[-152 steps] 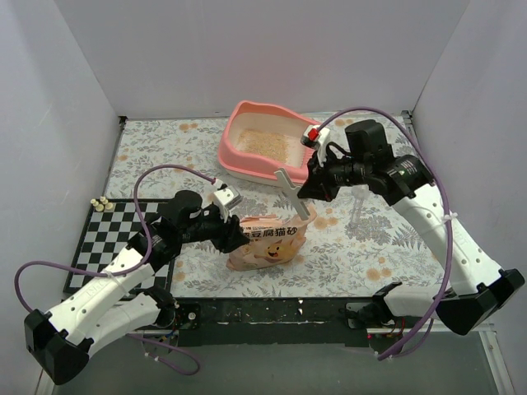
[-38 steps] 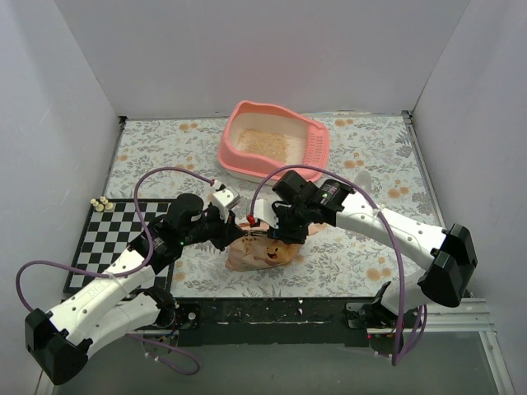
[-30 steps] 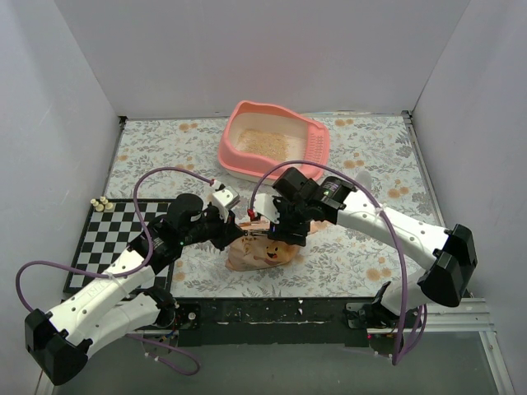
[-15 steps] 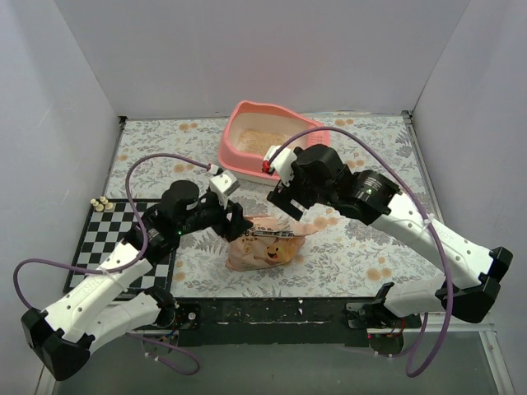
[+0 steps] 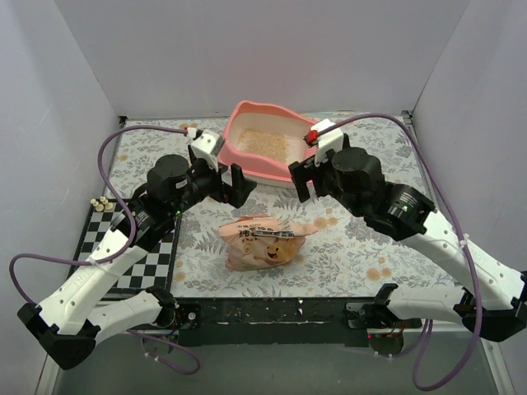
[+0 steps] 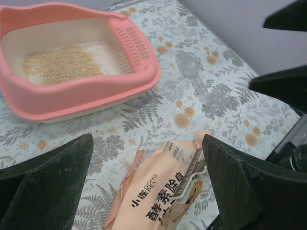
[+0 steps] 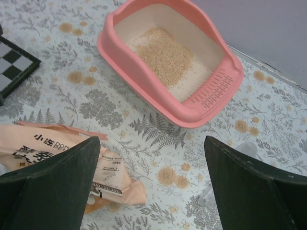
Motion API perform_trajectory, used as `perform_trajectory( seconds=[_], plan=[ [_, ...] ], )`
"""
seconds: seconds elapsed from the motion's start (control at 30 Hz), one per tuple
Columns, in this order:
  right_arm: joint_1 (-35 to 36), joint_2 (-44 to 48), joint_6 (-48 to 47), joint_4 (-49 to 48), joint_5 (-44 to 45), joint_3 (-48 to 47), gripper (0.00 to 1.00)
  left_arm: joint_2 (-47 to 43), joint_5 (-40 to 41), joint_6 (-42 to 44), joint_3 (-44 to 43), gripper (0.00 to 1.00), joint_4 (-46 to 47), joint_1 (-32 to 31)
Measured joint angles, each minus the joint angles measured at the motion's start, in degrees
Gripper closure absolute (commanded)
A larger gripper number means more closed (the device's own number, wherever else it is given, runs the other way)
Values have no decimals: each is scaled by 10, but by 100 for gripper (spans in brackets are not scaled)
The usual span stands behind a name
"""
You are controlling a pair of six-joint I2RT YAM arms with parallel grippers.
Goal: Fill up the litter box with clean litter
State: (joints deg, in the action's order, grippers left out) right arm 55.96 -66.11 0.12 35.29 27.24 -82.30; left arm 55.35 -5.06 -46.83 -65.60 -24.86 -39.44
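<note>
**2 empty grippers between bag and box**

The litter box (image 5: pixel 263 107) sits far-centre on the table, with the clean litter (image 5: pixel 268 141) covering only a patch of its cream floor. The left gripper (image 6: pixel 146 139) and right gripper (image 7: pixel 152 139) hang just near of it, each with its 2 fingers spread wide on nothing. The orange bag (image 5: pixel 263 245) lies on its side nearer us, and a clear scoop (image 6: pixel 192 76) lies right of the box. I'd say the job's done: the bag is clipped shut, and both grippers are drawing away.
</note>
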Motion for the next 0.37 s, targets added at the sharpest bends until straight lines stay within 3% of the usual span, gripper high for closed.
perform_trajectory(
  seconds=[0.37],
  plan=[
    [0,127,19,-97,30,84,2,11,82,-45,-10,2,30,1]
  ],
)
